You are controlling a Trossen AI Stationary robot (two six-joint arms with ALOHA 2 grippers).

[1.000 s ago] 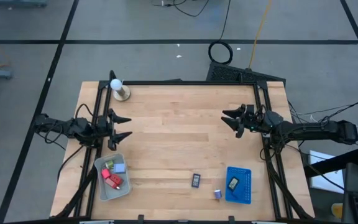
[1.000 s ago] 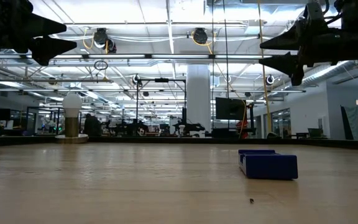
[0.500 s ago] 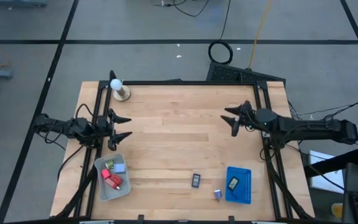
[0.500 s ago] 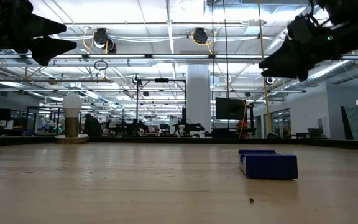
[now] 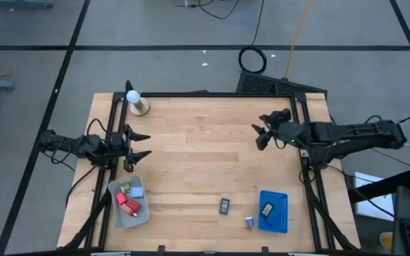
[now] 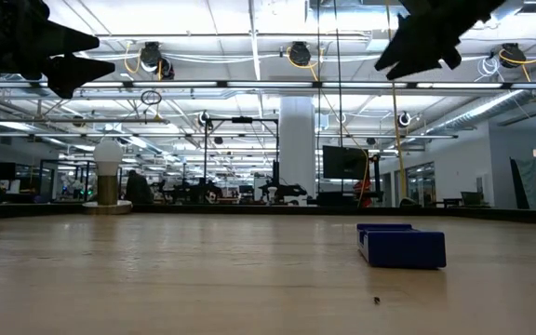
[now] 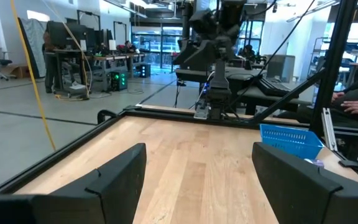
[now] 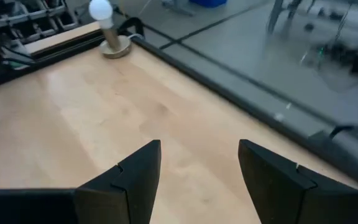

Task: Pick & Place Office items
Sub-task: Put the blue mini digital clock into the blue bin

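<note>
At the far left we see the left gripper [image 5: 139, 150] hovering over the table's [image 5: 205, 163] left edge, its fingers spread apart and holding nothing. Just below it in the high view sits the grey tray [image 5: 114, 213], holding a red block [image 5: 129, 205], a light-blue block [image 5: 137, 191] and what looks like a green-white bit [image 5: 125, 188], though these are too small to be sure of. Near the back-left corner stands the white light bulb on its metal base [image 5: 136, 102]. Toward the front middle a black rectangle [image 5: 224, 206] lies alone on the wood. Right of it a small purple bit [image 5: 249, 222] rests just beside the blue tray [image 5: 283, 220], which holds a second black rectangle [image 5: 267, 210]. The right gripper [image 5: 263, 133] hangs high over the table's right side, fingers parted and empty.
</note>
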